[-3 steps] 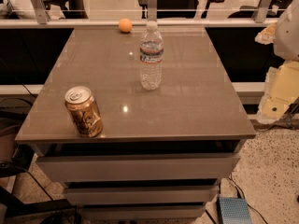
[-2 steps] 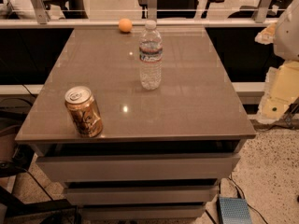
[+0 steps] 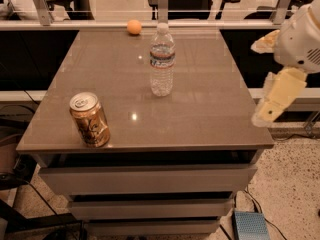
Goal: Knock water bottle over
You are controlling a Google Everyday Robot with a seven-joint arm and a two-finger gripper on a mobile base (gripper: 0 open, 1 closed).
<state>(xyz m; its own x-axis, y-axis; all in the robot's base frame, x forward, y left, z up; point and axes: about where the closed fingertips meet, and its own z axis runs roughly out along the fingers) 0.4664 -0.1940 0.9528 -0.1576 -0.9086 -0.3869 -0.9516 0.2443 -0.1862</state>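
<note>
One water bottle [image 3: 162,60] stands upright on the tabletop [image 3: 210,109], toward the back. Our pincer [image 3: 274,101] hangs off the right edge, well apart from it; it's spread wide open. Risk: a low push would slide the bottle instead of tipping it.

gripper [image 3: 266,114] right of table [image 3: 210,99], open path to water bottle [image 3: 162,59]
</note>
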